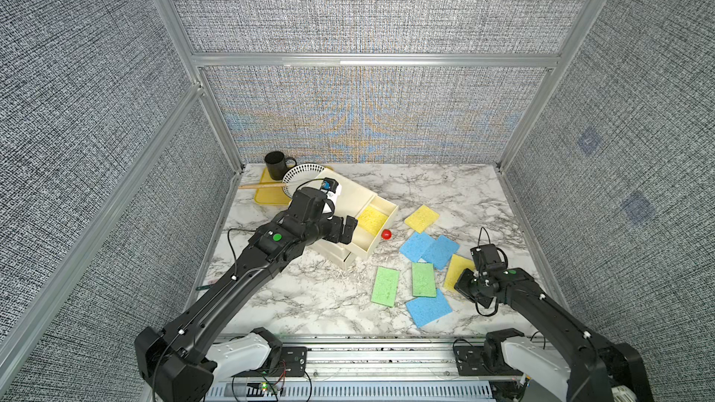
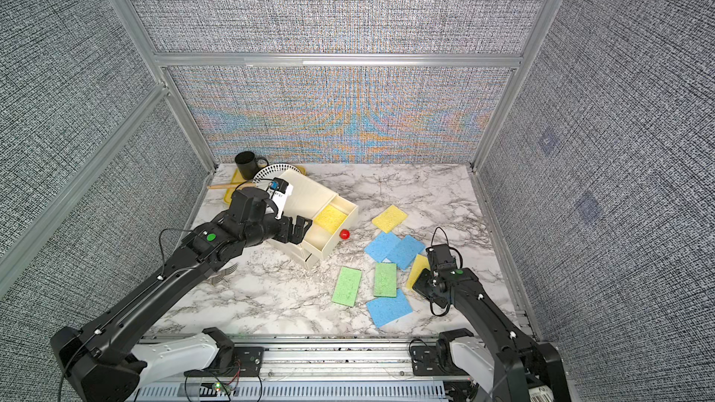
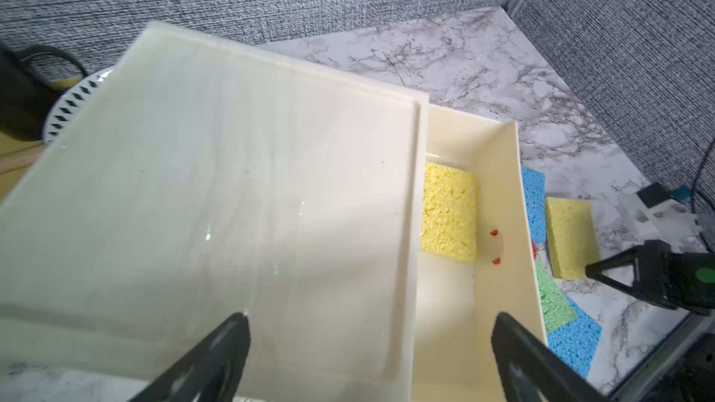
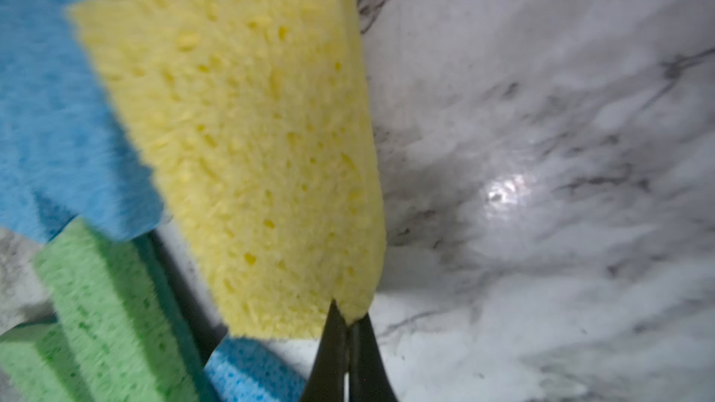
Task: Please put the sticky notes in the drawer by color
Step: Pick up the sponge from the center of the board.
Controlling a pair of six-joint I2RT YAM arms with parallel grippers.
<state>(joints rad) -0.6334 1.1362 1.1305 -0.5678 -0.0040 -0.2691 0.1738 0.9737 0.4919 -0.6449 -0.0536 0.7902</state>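
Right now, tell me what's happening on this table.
The right gripper is shut on a corner of a yellow pad. The left gripper hangs open above the cream cabinet, whose top drawer is pulled out with a second yellow pad inside. A third yellow pad, three blue pads and two green pads lie on the table.

The left arm point(image 1: 247, 280) and right arm point(image 1: 549, 315) are matte black with white base shells point(image 1: 240, 353). Thin black cables point(image 1: 231, 249) are fastened by white ties point(image 1: 233, 277). A green dot point(image 1: 276, 237) marks each wrist, and the left hand point(image 3: 369, 320) has tapering black fingers point(image 3: 216, 349).
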